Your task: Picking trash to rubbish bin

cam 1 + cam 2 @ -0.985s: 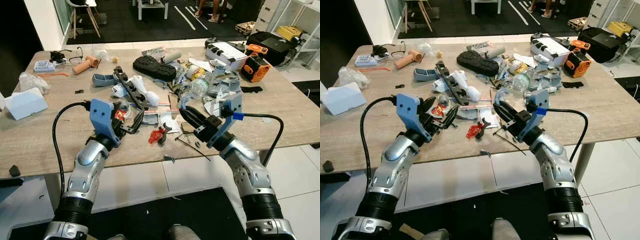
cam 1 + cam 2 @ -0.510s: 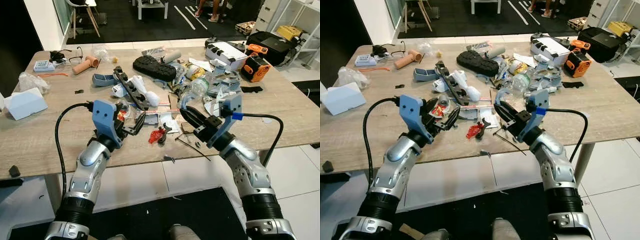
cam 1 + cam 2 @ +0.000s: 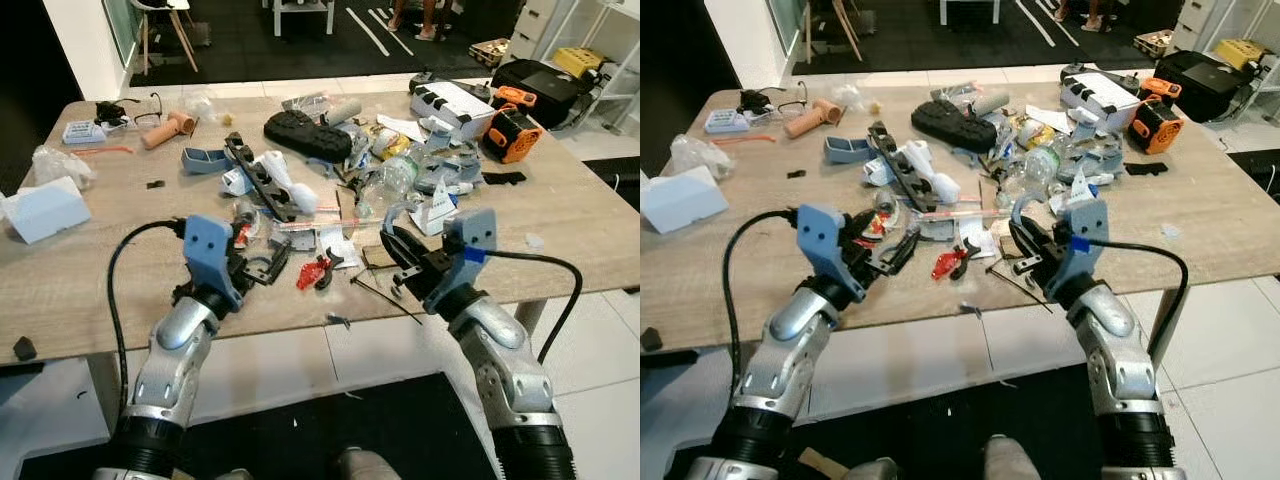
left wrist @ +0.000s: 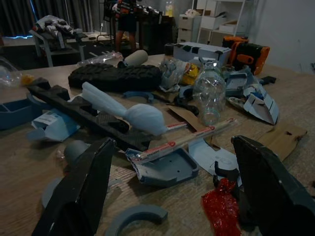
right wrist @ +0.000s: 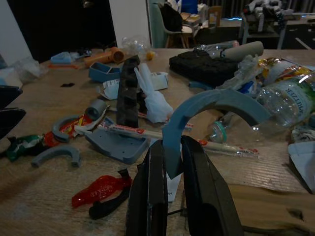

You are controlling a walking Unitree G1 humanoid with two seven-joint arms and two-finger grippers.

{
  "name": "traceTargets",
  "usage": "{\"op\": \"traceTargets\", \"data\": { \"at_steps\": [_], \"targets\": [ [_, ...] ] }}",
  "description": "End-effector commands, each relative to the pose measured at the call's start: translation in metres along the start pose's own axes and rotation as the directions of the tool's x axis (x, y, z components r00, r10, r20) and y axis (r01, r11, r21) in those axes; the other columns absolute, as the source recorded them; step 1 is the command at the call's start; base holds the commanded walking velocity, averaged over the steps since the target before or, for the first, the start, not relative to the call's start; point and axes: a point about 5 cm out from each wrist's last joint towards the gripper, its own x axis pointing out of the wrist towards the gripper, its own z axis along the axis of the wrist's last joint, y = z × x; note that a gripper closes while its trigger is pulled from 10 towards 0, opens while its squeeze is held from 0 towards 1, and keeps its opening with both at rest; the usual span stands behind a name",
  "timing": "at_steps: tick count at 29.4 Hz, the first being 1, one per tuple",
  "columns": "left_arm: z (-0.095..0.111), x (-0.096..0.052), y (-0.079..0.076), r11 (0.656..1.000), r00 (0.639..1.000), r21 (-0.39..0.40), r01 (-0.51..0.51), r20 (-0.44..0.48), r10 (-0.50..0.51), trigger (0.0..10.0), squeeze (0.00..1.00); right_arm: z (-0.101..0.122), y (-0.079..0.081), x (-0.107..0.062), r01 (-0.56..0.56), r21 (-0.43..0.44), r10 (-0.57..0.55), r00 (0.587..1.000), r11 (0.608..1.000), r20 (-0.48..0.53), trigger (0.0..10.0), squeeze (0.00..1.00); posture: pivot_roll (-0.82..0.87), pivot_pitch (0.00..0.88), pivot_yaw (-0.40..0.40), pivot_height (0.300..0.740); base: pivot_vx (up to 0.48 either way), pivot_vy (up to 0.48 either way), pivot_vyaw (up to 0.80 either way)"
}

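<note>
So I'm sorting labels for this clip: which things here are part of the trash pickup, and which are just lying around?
In play:
right hand, shut on a grey arc
left hand, open, near the red wrapper
crushed bottle

Lying about:
orange tool
black bag
glasses
tread block

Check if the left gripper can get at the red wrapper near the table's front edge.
Probably yes. The left gripper is open and low over the table, and the red wrapper lies loose just ahead, by its finger. A small black piece touches it and may come along.
</note>
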Motion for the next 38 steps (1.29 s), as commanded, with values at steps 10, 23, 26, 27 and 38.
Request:
{"op": "traceTargets", "data": {
  "at_steps": [10,23,26,27,38],
  "targets": [
    [0.0051,-0.0031,-0.0013,1.000,1.000,-0.019,-0.010,-0.002,0.010,10.0,0.00,0.0008,0.0028,0.0036,-0.034,0.045,0.034,0.999,0.998,0.012,10.0,0.00,-0.09,0.000,0.011,0.740,0.000,0.000,0.00],
    [0.0054,0.0009,-0.0017,0.999,1.000,-0.038,-0.009,-0.022,0.008,10.0,0.00,0.0024,0.0063,0.0037,-0.091,0.078,0.090,0.996,0.993,0.015,10.0,0.00,-0.10,0.000,-0.005,0.740,0.000,0.000,0.00],
    [0.0051,0.0037,-0.0012,1.000,0.999,-0.025,-0.009,-0.035,0.008,10.0,0.00,0.0028,0.0050,0.0050,-0.089,0.081,0.088,0.996,0.993,0.015,10.0,0.00,-0.10,0.000,-0.004,0.740,0.000,0.000,0.00],
    [0.0044,0.0042,-0.0012,1.000,0.999,-0.028,-0.008,-0.041,0.007,10.0,0.00,0.0027,0.0047,0.0049,-0.089,0.079,0.088,0.996,0.993,0.012,10.0,0.00,-0.10,0.000,-0.006,0.740,0.000,0.000,0.00],
    [0.0013,0.0056,-0.0010,0.999,0.998,-0.046,-0.020,-0.063,0.017,10.0,0.00,0.0028,0.0022,0.0066,-0.088,0.072,0.088,0.996,0.994,-0.001,10.0,0.00,-0.11,0.000,-0.013,0.740,-0.279,0.000,0.00]
  ]
}}
